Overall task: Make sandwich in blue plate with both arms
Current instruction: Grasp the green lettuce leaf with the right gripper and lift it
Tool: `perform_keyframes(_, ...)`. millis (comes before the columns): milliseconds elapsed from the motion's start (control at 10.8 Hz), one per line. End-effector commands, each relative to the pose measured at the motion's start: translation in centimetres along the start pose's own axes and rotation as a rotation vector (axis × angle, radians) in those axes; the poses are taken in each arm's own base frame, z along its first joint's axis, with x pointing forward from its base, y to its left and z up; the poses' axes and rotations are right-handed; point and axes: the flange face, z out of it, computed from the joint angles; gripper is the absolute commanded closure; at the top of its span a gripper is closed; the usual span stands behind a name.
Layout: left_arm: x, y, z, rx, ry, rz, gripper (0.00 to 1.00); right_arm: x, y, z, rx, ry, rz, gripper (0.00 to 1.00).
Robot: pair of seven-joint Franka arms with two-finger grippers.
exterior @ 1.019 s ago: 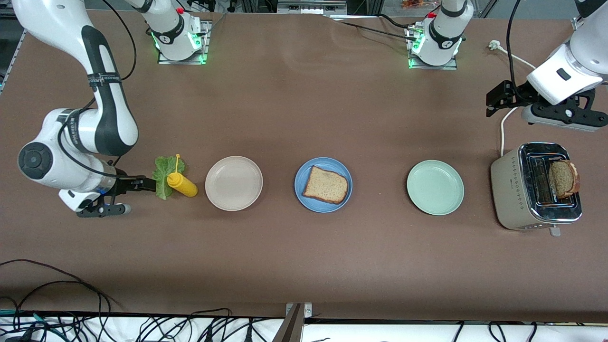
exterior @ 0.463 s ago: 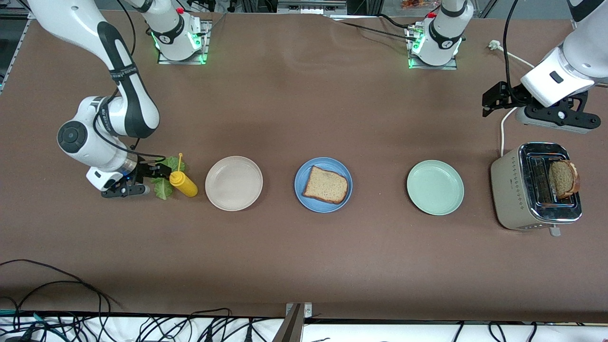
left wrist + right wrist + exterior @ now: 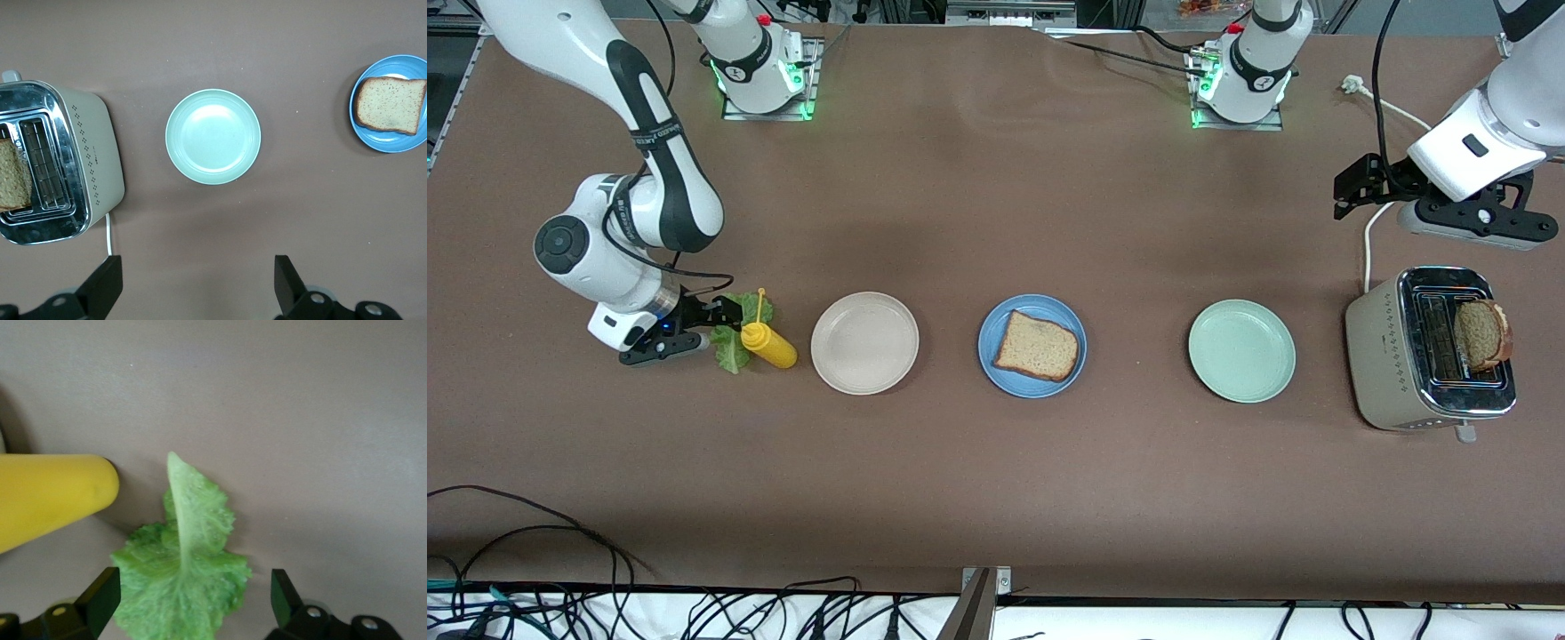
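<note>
Lettuce leaf between right pincer fingers; front view hides this.

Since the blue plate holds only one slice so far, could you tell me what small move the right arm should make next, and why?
Probably lower the open right gripper and close on the lettuce leaf: the leaf lies between its fingers, beside the yellow bottle.

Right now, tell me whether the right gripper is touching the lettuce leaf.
Apart. The right wrist view shows the right gripper open, fingers either side of the lettuce leaf with table visible between.
</note>
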Motion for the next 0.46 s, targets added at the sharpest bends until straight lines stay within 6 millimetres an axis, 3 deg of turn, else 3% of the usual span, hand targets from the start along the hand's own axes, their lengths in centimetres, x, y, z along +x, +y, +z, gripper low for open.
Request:
perform_keyframes(0,-0.3,-0.2,-0.1,-0.027,-0.005,-0.015,0.0,-1.7,0.8,1.8,-0.014,0.039,-0.035,0.0)
perform_keyframes(370,-0.3,-0.2,-0.1,-0.027,-0.005,-0.016,0.0,-3.0,0.2,5.2,-0.038,0.076,-0.039,0.0)
